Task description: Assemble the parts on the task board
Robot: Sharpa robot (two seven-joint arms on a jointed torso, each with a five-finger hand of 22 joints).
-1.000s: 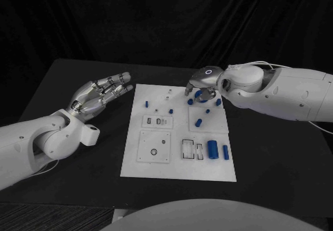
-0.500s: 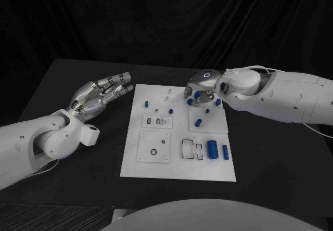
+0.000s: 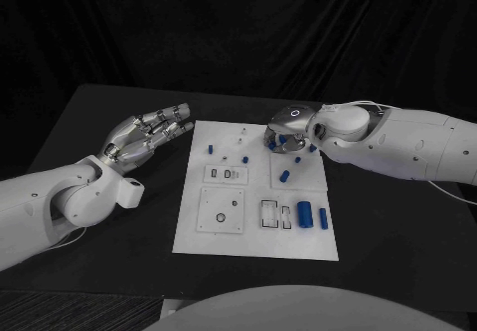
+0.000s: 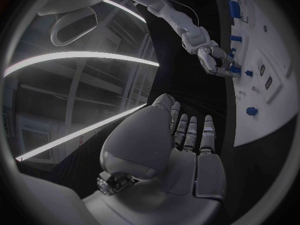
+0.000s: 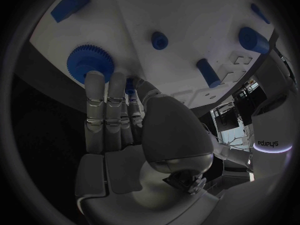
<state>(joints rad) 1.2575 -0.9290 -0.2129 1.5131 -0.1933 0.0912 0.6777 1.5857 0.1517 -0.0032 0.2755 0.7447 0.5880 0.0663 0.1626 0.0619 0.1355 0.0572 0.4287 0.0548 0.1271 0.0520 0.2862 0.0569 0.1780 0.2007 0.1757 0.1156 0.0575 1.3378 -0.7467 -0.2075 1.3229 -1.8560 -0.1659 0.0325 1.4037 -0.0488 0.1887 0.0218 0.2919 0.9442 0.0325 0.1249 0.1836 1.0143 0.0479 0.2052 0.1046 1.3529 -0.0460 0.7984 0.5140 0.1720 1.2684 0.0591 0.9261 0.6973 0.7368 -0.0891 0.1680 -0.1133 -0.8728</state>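
Head view: the white task board [image 3: 256, 227] lies in the middle of the black table [image 3: 398, 227]. The right hand [image 3: 285, 134] is at the board's far right corner, fingers bent down among small blue parts there; the arm covers the fingertips, so a hold cannot be confirmed from here. The left hand [image 3: 147, 134] hovers over the table just off the board's far left edge, fingers spread and slightly curled, holding nothing. Two blue cylinders [image 3: 304, 215] lie side by side near the board's near right corner, beside a pair of rectangular slots [image 3: 270, 214]. A short blue peg [image 3: 211, 147] stands near the far left edge; another blue peg [image 3: 285, 176] lies right of centre.

Left wrist view: the left hand [image 4: 181, 145] shows its palm with fingers extended side by side, empty. Beyond it the right hand [image 4: 219, 62] reaches down onto the board [image 4: 275, 85] edge, fingertips at a blue part.

Right wrist view: the right hand [image 5: 119, 130] has its fingers straight and close together, their tips touching a blue toothed gear [image 5: 89, 63] lying flat on the board [image 5: 187, 15]. A grip is not visible; cannot tell. A blue rectangular block [image 5: 69, 6], a small round blue peg [image 5: 159, 40] and two blue cylinders [image 5: 253, 39] sit further across the board.
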